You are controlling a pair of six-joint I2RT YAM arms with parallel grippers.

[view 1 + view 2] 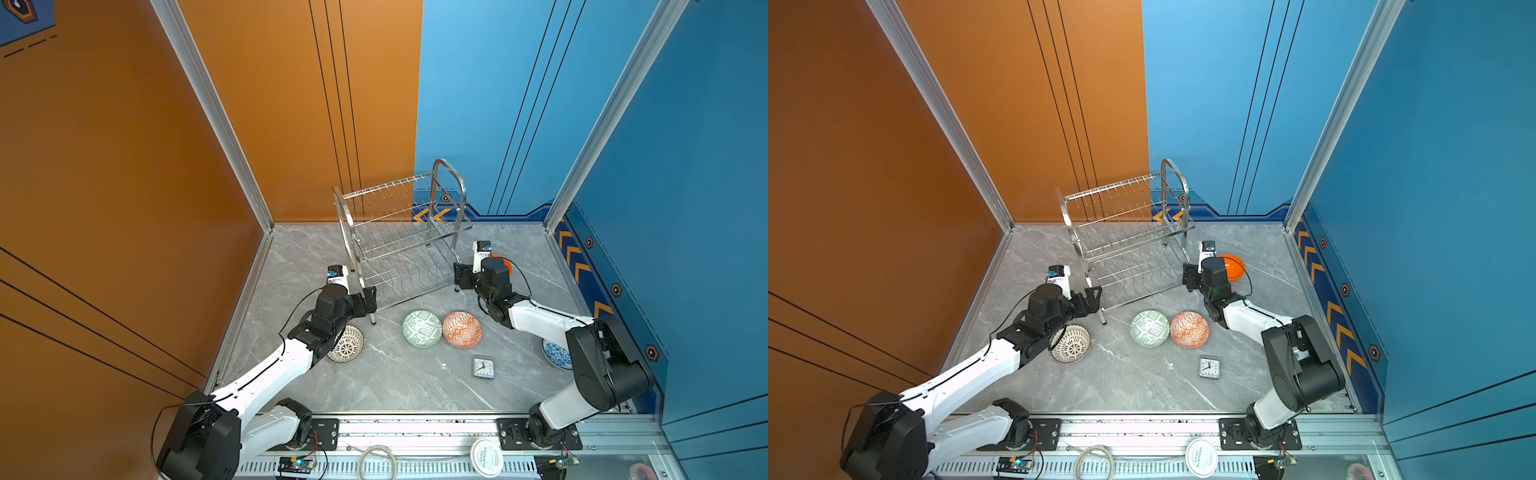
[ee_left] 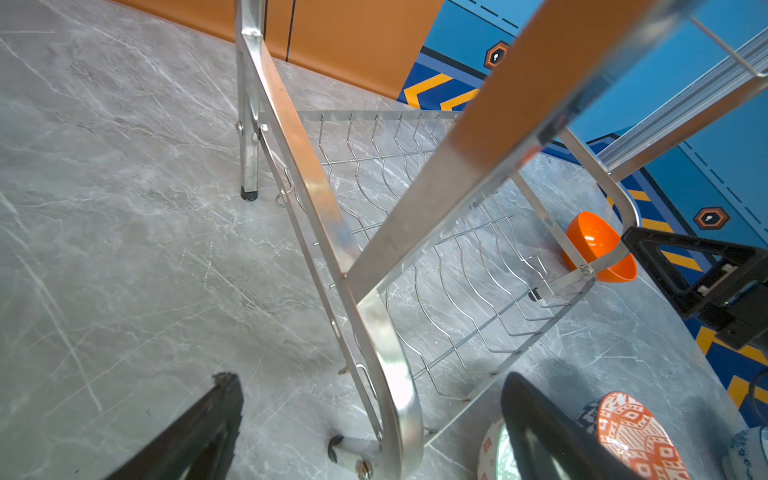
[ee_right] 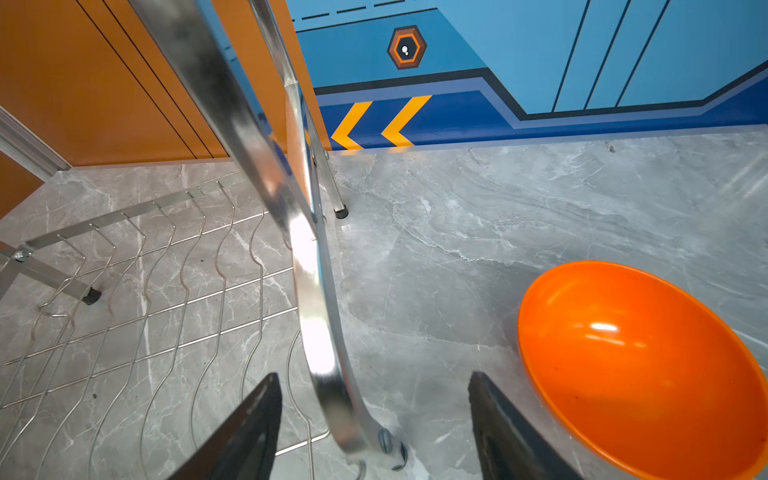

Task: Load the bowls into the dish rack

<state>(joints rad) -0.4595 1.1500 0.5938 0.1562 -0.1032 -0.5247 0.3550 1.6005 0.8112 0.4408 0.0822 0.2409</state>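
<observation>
Bowls (image 1: 422,328) lie on the worktop (image 1: 395,382) near the dish rack (image 1: 399,232), orange bowl (image 1: 1233,266) beside its right end. Left gripper (image 1: 371,296) and right gripper (image 1: 458,275) are both spread, each straddling a rack end-frame leg.

Robot lab cell: painted panels (image 1: 104,166), aluminium framing (image 1: 415,430)

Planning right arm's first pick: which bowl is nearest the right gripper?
The plain orange bowl, right beside the right gripper at the dish rack's end frame. Only unpatterned one; the green bowl and orange-red bowl lie farther off, toward the front.
</observation>
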